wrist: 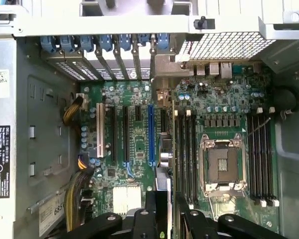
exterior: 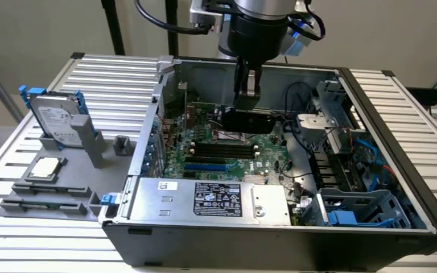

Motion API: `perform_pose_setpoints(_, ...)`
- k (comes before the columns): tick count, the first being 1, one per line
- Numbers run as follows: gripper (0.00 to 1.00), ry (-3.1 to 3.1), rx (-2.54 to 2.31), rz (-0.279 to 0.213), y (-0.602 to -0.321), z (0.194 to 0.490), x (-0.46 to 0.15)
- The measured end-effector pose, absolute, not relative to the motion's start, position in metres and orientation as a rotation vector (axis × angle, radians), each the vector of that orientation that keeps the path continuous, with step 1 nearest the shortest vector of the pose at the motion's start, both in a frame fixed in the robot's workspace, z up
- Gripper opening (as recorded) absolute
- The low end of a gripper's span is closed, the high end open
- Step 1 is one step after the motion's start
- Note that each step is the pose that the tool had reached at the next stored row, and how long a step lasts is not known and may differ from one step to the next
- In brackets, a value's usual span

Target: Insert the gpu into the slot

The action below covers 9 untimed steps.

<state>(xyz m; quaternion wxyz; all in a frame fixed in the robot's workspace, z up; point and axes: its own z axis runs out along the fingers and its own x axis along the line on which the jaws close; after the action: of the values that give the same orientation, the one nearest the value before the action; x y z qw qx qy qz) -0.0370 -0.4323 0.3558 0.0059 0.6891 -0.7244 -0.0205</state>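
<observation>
Hand around gpu, clear of the slot

Soft, even room light brightened the table, while the case walls cast mild shadow over the motherboard inside it.

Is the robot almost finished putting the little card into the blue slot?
Not yet. Done: the gpu is clamped in the gripper, inside the open computer case. In hand: the card hangs above the green motherboard, touching nothing below. Left: the blue slot is bare, so the card is not pushed in yet.
</observation>
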Motion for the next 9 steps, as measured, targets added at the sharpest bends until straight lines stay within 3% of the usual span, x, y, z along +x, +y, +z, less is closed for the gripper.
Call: perform_pose_setpoints(9,0.26,-2.238,2.193,-0.072,-0.436,0.34,-0.049)
